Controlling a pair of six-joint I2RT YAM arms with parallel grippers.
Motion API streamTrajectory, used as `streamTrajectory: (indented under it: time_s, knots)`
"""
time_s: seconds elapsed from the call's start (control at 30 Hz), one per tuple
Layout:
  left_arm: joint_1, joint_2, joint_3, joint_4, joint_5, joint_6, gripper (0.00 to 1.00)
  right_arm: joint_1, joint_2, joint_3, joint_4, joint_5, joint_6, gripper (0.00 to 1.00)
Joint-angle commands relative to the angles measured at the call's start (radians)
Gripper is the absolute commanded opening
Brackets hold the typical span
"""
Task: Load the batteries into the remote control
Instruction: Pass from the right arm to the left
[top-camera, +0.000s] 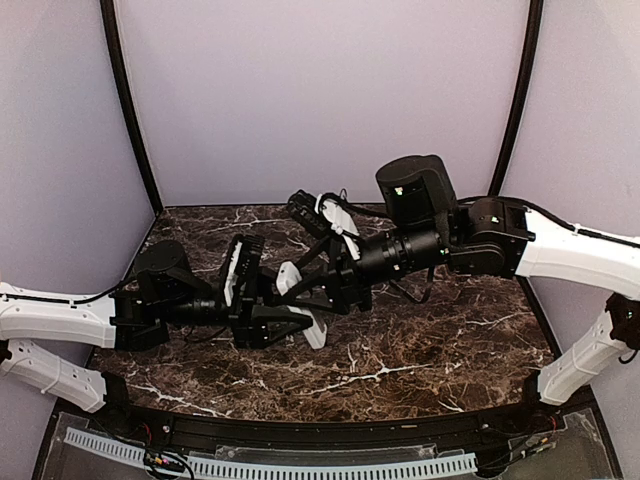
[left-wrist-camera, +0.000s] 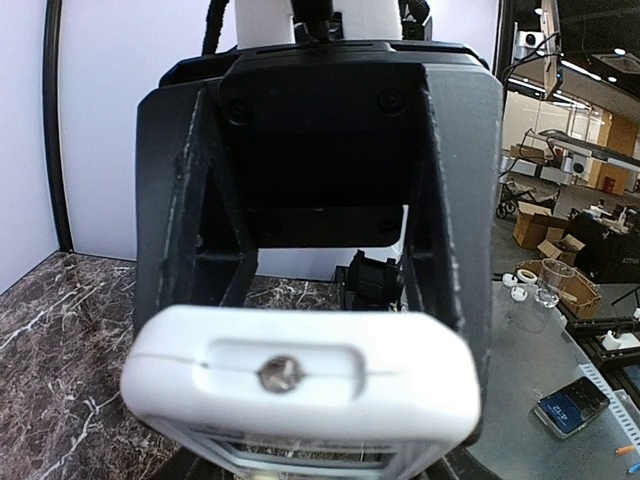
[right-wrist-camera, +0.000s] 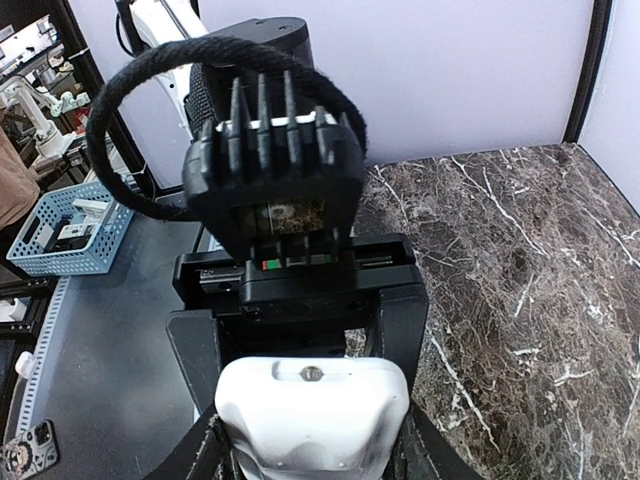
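The white remote control (top-camera: 313, 332) hangs above the marble table, between my two grippers, which face each other. My left gripper (top-camera: 292, 325) comes in from the left, and its fingers (right-wrist-camera: 400, 325) rest against the handset's sides. My right gripper (top-camera: 305, 285) is shut on the remote control (right-wrist-camera: 310, 410), with its fingers (left-wrist-camera: 450, 240) flanking the body. In the left wrist view, the end of the remote control (left-wrist-camera: 300, 375) with the small lens points at the camera. The batteries are not in view.
The dark marble table (top-camera: 430, 340) is enclosed by lilac walls and two black posts (top-camera: 130, 110). Beyond the table edge lie a blue basket (right-wrist-camera: 65, 230) and a phone (left-wrist-camera: 570, 405). A black cable loop (right-wrist-camera: 130, 100) hangs over the left wrist.
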Motion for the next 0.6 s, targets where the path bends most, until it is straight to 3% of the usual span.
streamTrajectory:
  time_s: [0.0,0.27,0.33,0.43,0.57]
  knots:
    - [-0.001,0.002,0.002,0.025,0.024,0.006,0.54,-0.004,-0.021,-0.008,0.057,-0.006,-0.005,0.25]
    - [-0.001,0.015,0.02,-0.012,0.024,0.018,0.32,-0.004,-0.009,-0.013,0.058,-0.01,-0.004,0.25]
    - [-0.001,0.012,0.021,-0.026,0.018,0.019,0.25,-0.004,-0.01,-0.016,0.056,-0.003,-0.003,0.3]
    - [-0.001,0.007,0.027,-0.092,-0.023,0.019,0.12,-0.003,-0.018,-0.021,0.049,0.033,0.005,0.5]
    - [-0.001,0.001,0.059,-0.272,-0.135,0.012,0.03,-0.006,-0.043,-0.042,0.044,0.101,0.022,0.95]
